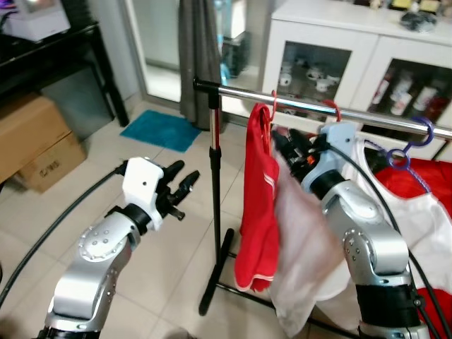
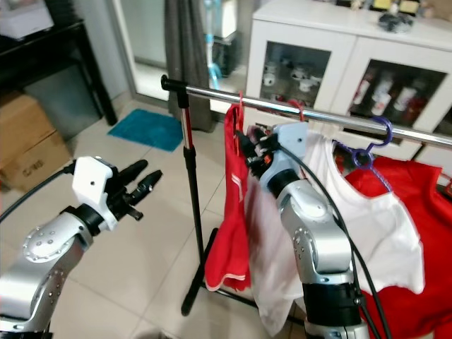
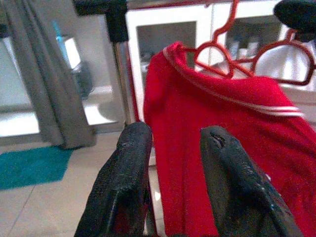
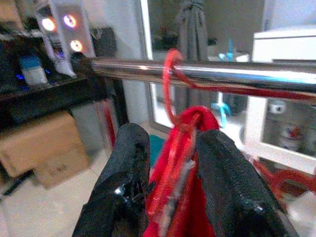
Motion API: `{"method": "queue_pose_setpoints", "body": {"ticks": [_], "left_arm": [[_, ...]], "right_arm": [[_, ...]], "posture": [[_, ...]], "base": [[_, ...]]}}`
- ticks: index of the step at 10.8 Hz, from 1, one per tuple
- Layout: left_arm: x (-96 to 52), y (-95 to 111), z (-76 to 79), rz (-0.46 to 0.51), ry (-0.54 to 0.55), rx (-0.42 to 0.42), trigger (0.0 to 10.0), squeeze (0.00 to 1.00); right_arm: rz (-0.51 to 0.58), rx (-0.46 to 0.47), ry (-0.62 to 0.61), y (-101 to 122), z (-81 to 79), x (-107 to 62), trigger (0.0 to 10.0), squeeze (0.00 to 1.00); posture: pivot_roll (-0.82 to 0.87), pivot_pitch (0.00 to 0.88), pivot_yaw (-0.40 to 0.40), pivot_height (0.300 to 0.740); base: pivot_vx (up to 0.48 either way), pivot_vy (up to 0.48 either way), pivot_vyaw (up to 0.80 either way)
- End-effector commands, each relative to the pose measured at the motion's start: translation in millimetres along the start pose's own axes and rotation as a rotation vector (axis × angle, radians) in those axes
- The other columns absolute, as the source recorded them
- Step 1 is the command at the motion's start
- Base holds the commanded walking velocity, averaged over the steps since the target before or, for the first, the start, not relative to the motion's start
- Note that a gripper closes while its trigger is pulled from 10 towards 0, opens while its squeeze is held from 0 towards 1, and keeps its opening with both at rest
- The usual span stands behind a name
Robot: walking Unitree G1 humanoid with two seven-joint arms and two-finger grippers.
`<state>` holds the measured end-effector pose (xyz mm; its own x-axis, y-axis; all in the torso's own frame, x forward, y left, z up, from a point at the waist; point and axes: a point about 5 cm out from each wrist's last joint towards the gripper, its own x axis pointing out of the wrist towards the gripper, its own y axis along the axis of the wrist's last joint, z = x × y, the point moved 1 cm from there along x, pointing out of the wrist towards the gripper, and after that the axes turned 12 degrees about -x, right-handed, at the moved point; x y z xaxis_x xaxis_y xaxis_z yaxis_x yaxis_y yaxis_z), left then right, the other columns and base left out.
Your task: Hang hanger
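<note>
A home room: tiled floor [image 1: 169,233], white glass-door cabinet [image 1: 332,63], clothes rail [image 1: 296,104], cardboard boxes [image 1: 35,141].

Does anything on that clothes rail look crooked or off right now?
Nothing stands out. The red hanger is hooked over the rail, its red shirt hanging straight, with the right gripper closed on its neck.

A chrome rail [image 1: 311,106] on a black stand [image 1: 214,212] carries three hangers: a red shirt [image 1: 256,205], a white shirt [image 2: 367,212], a purple hanger [image 1: 409,145].
</note>
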<state>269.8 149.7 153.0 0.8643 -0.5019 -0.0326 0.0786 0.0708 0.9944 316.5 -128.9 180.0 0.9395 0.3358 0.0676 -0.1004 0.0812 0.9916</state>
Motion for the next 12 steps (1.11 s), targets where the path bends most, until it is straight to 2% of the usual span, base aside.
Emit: {"method": "queue_pose_setpoints", "body": {"ticks": [1, 3, 4, 5, 7, 8, 10, 11, 12], "left_arm": [[-1.0, 0, -2.4, -0.003, 0.010, 0.016, 10.0, 0.00], [-0.9, 1, -0.9, -0.007, -0.023, 0.007, 10.0, 0.00], [-2.3, -3, 0.8, -0.043, -0.061, 0.046, 10.0, 0.00], [-4.1, -6, 2.7, -0.072, -0.093, 0.052, 10.0, 0.00], [-6.0, -9, 12.0, -0.124, -0.199, 0.048, 10.0, 0.00], [-9.3, -14, 17.0, -0.163, -0.257, 0.049, 10.0, 0.00], [-10.9, -14, 18.6, -0.170, -0.272, 0.046, 10.0, 0.00], [-11.8, -12, 19.0, -0.170, -0.278, 0.045, 10.0, 0.00], [-12.8, -12, 18.8, -0.170, -0.278, 0.041, 10.0, 0.00]], "right_arm": [[-0.002, -0.059, -0.021, 3, 2.7, 3.2, 10.0, 0.00], [-0.030, -0.123, -0.070, 4, 9.9, 5.2, 10.0, 0.00], [-0.065, -0.125, -0.146, 3, 23.2, 4.5, 10.0, 0.72], [-0.095, -0.146, -0.166, 3, 29.4, 3.2, 10.0, 1.00], [-0.149, -0.139, -0.135, -2, 29.5, 2.8, 10.0, 1.00], [-0.176, -0.136, -0.056, -7, 21.2, 8.3, 10.0, 1.00], [-0.214, -0.186, -0.089, -11, 24.6, 19.2, 10.0, 1.00], [-0.263, -0.228, -0.168, -16, 37.0, 31.3, 10.0, 0.00], [-0.302, -0.224, -0.194, -21, 45.1, 37.2, 10.0, 0.00]], "posture": [[0.11, 0.000, 0.015, 0.740], [0.11, 0.000, 0.019, 0.740], [0.10, 0.000, 0.025, 0.740], [0.10, 0.000, 0.028, 0.740], [0.09, 0.000, 0.035, 0.740], [0.09, 0.000, 0.036, 0.740], [0.10, 0.000, 0.031, 0.740], [0.11, 0.000, 0.024, 0.740], [0.12, 0.000, 0.014, 0.740]], "base": [[0.000, -0.409, 0.00], [0.000, 0.000, 0.00], [0.000, 0.000, 0.00], [0.000, 0.000, 0.00], [0.000, 0.000, 0.00], [0.000, 0.000, 0.00], [0.000, 0.000, 0.00], [0.000, 0.000, 0.00], [0.000, 0.000, 0.00]]}}
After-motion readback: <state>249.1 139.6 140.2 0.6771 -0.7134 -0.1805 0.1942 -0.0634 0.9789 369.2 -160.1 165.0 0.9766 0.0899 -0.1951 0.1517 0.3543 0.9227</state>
